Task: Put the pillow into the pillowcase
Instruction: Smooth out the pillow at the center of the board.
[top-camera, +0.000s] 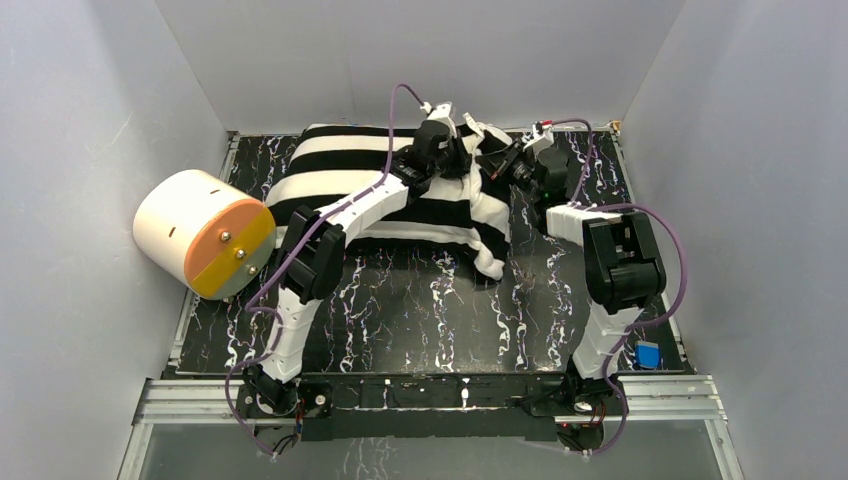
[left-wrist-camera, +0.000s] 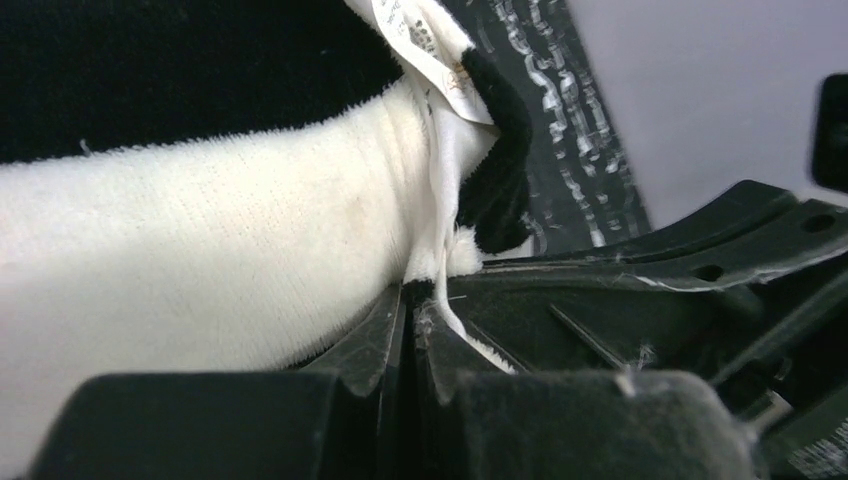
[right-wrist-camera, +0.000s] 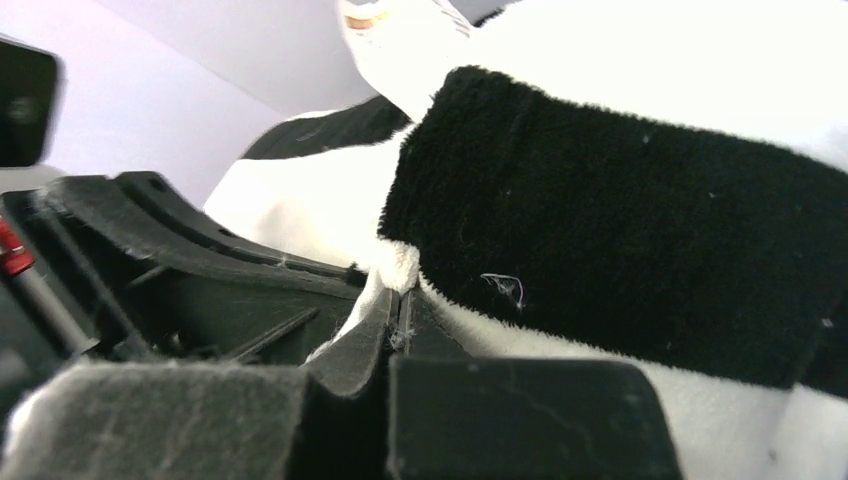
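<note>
Two arms were bolted at the near edge of the desk (top-camera: 420, 300), a black top with white veining.

1. Left arm (top-camera: 300, 270): white and black, reaching diagonally toward the far centre.
2. Right arm (top-camera: 620, 265): elbow raised at the right side, forearm angled toward the far centre.
3. Small blue item (top-camera: 647, 355): on the desk's near right corner, beside the right arm's base; kind not discernible.
4. Cream cylinder (top-camera: 205, 232): orange end face turned toward the camera, at the desk's left edge, just beside the striped cloth.
5. Pillowcase (top-camera: 340, 180): broad black and white stripes, plump, lying across the far left and centre of the desk. Its right end was bunched and lifted, with one fold drooping toward the middle. The pillow could not be told apart from the white stripes.
6. Left hand (left-wrist-camera: 408, 292): fingers pressed together, pinching a thin white edge of the pillowcase near a sewn label (left-wrist-camera: 430, 45).
7. Right hand (right-wrist-camera: 392, 298): fingers likewise pressed together, nipping the pillowcase's edge below a black stripe.

Both hands met close together at the bunched end, near the far wall.
</note>
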